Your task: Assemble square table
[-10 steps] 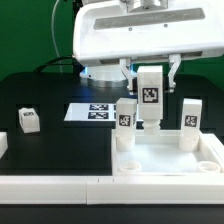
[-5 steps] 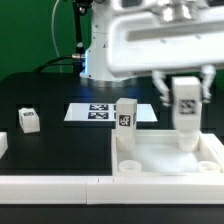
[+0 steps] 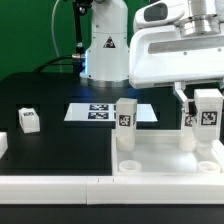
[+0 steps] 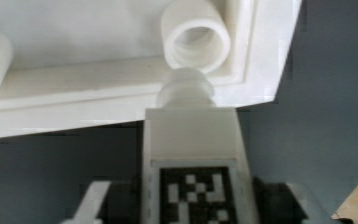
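The white square panel [image 3: 165,155] with its raised rim lies at the front right of the exterior view. One tagged leg [image 3: 126,114] stands upright in its back left corner, and a second leg [image 3: 188,130] stands at its back right. My gripper [image 3: 207,100] is shut on a third leg [image 3: 207,114] and holds it upright above the panel's right side. In the wrist view the held leg [image 4: 197,140] points at a round corner socket [image 4: 202,40] of the panel [image 4: 87,95], and its tip is still above the socket. A fourth leg [image 3: 28,121] lies on the table at the left.
The marker board [image 3: 95,112] lies flat behind the panel. A long white rail [image 3: 50,185] runs along the front edge. A small white piece [image 3: 3,145] sits at the exterior view's left edge. The arm's base [image 3: 104,50] stands at the back.
My gripper has carried the held leg from over the panel's middle to the exterior view's right and somewhat lower. The standing legs and the panel have not moved.
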Robot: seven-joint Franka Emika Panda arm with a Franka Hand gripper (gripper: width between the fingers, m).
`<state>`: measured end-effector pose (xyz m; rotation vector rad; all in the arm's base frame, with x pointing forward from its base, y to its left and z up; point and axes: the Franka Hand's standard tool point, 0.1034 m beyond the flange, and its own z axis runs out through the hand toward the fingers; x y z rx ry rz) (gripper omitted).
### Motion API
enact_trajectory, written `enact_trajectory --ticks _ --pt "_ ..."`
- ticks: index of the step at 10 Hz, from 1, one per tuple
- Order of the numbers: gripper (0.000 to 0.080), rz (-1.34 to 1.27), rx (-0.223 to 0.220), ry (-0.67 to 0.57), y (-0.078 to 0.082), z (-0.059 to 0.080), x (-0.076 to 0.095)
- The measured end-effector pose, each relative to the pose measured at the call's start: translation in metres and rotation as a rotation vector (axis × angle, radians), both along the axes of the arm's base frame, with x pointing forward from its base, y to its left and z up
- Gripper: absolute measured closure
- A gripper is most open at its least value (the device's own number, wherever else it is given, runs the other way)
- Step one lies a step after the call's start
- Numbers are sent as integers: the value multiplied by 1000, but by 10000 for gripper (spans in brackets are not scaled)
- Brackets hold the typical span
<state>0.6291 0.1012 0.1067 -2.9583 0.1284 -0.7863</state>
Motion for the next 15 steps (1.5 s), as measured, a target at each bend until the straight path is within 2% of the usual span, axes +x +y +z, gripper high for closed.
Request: enact_trajectory --ticks 1,2,5,15 --pt "515 25 -17 -23 12 -6 -3" --pt "515 61 -48 -21 16 -13 -5" --pt "515 72 -64 -14 17 -23 -5" --pt "515 58 -81 -82 7 -23 2"
